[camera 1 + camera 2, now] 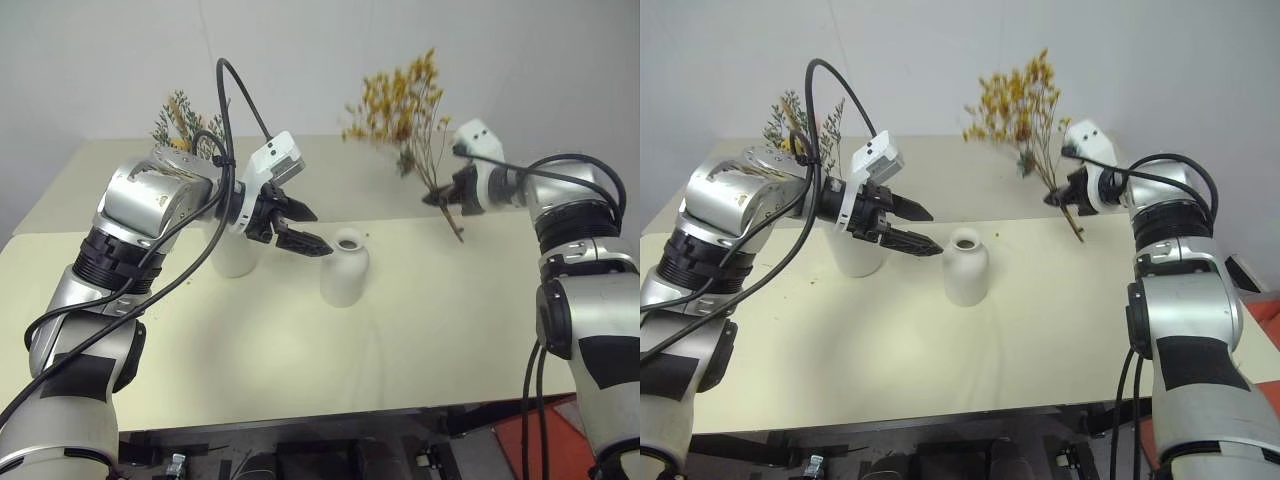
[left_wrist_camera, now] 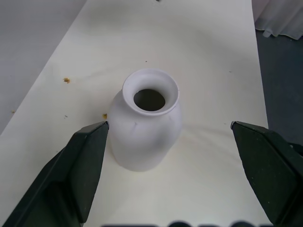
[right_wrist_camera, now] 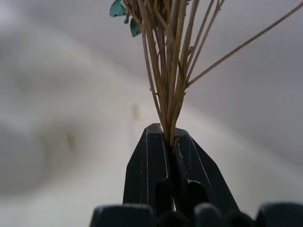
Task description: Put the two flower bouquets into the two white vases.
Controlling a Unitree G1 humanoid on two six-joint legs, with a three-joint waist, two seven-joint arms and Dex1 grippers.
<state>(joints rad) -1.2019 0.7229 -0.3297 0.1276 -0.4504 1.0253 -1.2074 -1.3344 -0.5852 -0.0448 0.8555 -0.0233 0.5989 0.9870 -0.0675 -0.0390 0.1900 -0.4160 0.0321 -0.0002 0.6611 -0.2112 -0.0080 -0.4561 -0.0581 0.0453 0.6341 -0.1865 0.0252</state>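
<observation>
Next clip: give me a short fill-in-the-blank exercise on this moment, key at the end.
1. The right gripper is shut on the stems of the ____ bouquet.
2. The grey-green bouquet stands in the ____ vase.
3. The left gripper hangs open beside the ____ vase.
Missing words: yellow-orange; tapered; bottle-shaped.
</observation>
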